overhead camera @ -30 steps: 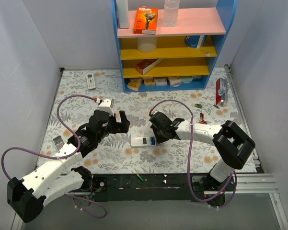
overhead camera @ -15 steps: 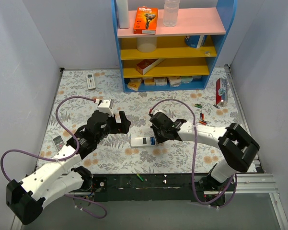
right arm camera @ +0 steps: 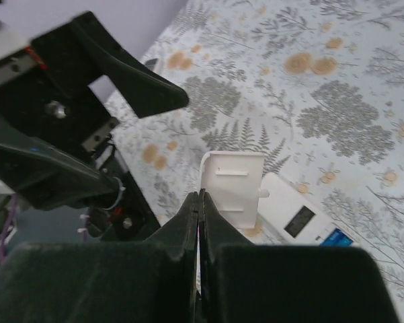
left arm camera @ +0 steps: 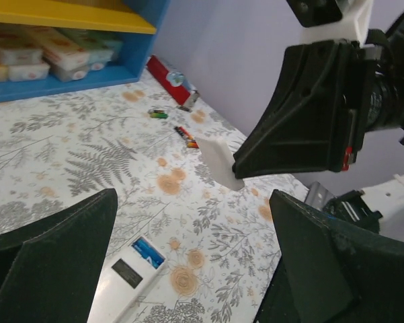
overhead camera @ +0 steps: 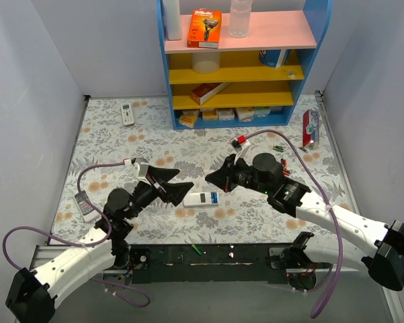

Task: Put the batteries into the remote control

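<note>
The remote control (overhead camera: 200,199) lies back-up mid-table, its battery recess open with a blue patch showing inside; it also shows in the left wrist view (left arm camera: 124,279) and the right wrist view (right arm camera: 302,219). My right gripper (overhead camera: 212,179) (right arm camera: 200,196) is shut on the white battery cover (right arm camera: 232,182) (left arm camera: 222,161) and holds it above the remote's right end. My left gripper (overhead camera: 181,184) (left arm camera: 193,196) is open and empty, well above the remote's left end. Loose batteries (overhead camera: 282,164) (left arm camera: 186,136) lie at the right, with green ones (overhead camera: 277,148) (left arm camera: 157,114) further back.
A blue shelf unit (overhead camera: 238,64) stands at the back. A red package (overhead camera: 310,128) leans at the right wall. A white remote with a screen (overhead camera: 127,113) lies back left, a grey remote (overhead camera: 84,202) at the left. One green cell (overhead camera: 196,249) lies on the front rail.
My right gripper has risen off the remote with the battery cover in it. My left arm has swung up and now points its open jaws at the remote from the left.
</note>
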Robot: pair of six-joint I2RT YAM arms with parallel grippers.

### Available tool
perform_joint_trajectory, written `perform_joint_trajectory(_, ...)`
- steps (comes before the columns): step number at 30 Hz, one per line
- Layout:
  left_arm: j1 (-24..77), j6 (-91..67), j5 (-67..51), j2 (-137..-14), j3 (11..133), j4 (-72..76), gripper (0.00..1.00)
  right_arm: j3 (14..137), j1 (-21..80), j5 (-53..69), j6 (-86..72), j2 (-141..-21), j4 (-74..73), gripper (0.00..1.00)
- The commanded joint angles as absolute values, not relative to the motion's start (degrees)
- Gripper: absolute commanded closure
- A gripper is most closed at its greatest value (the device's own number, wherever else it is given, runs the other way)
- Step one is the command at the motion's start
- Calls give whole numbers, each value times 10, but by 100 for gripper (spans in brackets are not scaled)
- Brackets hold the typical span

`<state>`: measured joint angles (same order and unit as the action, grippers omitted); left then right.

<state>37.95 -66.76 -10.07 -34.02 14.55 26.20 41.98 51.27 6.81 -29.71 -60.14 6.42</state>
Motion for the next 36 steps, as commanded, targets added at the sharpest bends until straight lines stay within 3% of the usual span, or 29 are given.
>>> perform_joint_trajectory(1, 376, -662, -218, -354, 99, 509, 2, 389, 504, 167, -358, -563, 203, 99)
perform_joint_trajectory(8, 377, -521, -344, -386, 158, 437, 2, 403, 498, 217, -386, -555, 199, 99)
perform_joint_trajectory(14, 398, -313, -338, -380, 243, 246, 2, 425, 493, 238, -402, -552, 176, 99)
perform_joint_trajectory(19, 404, -196, -361, -384, 258, 199, 2, 430, 492, 258, -417, -555, 195, 99)
perform_joint_trajectory(36, 409, -203, -360, -424, 223, 308, 2, 424, 492, 295, -475, -588, 271, 99)
